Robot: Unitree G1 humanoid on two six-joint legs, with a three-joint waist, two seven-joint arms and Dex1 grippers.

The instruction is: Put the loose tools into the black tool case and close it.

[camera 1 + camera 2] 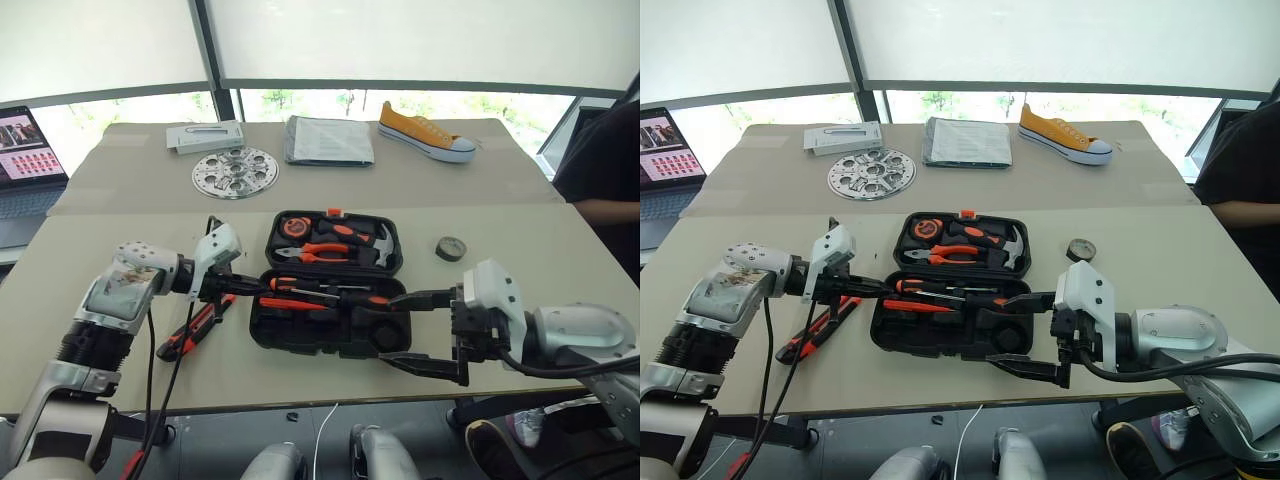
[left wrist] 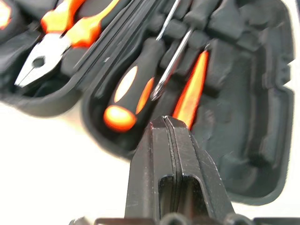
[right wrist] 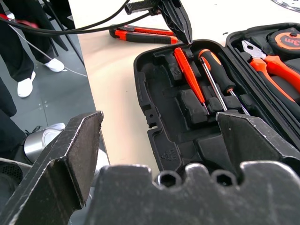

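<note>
Beige table [image 1: 560, 250], open black tool case [image 1: 330, 325] — left end effector [image 1: 240, 285] closed empty, right end effector [image 1: 425, 330] spread wide.

Place: office-like test room
Windows: wide panes with pale roller blinds [image 1: 420, 40]
Furniture: beige tables [image 1: 120, 280] pushed together
Clutter: open laptop [image 1: 25, 160], yellow canvas sneaker [image 1: 425, 133]

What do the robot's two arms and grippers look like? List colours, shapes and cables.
Both arms have rounded silver-grey metal shells with white blocks at the wrists. The left gripper and right gripper each have two long black fingers that taper to a point; the right fingers look scuffed. Black cables hang from the left arm, and a black cable loops along the right forearm.
</note>
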